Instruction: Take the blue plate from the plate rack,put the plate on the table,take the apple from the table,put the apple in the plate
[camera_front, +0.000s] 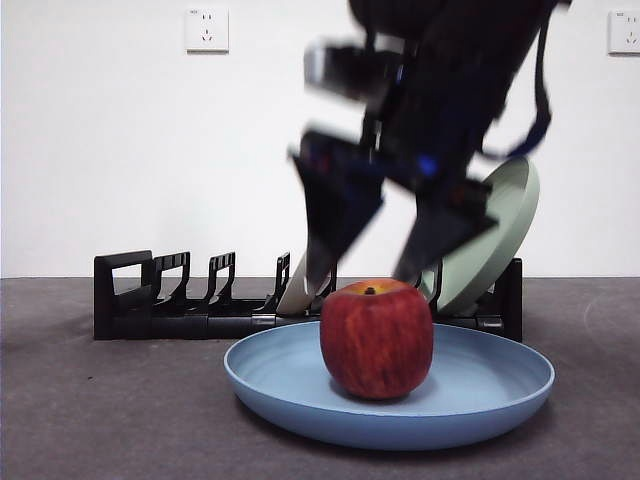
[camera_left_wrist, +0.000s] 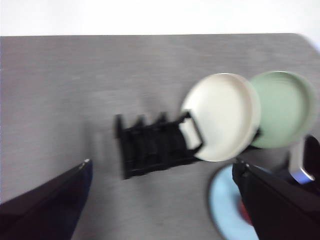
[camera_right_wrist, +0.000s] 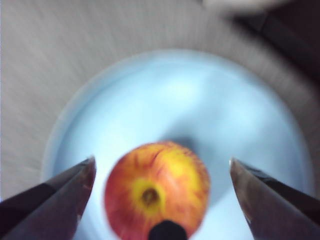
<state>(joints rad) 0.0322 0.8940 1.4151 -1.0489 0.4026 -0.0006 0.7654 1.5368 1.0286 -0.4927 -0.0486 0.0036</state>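
The deep-red apple sits upright in the middle of the light-blue plate, which lies flat on the dark grey table. My right gripper hangs open just above the apple, touching nothing; its wrist view looks down on the apple and the plate between the spread jaws. My left gripper is open and empty, high above the table. Its view shows the black plate rack and an edge of the blue plate.
The plate rack stands behind the blue plate. It holds a cream-white plate and a pale green plate, both leaning; they also show in the left wrist view. Several left slots are empty.
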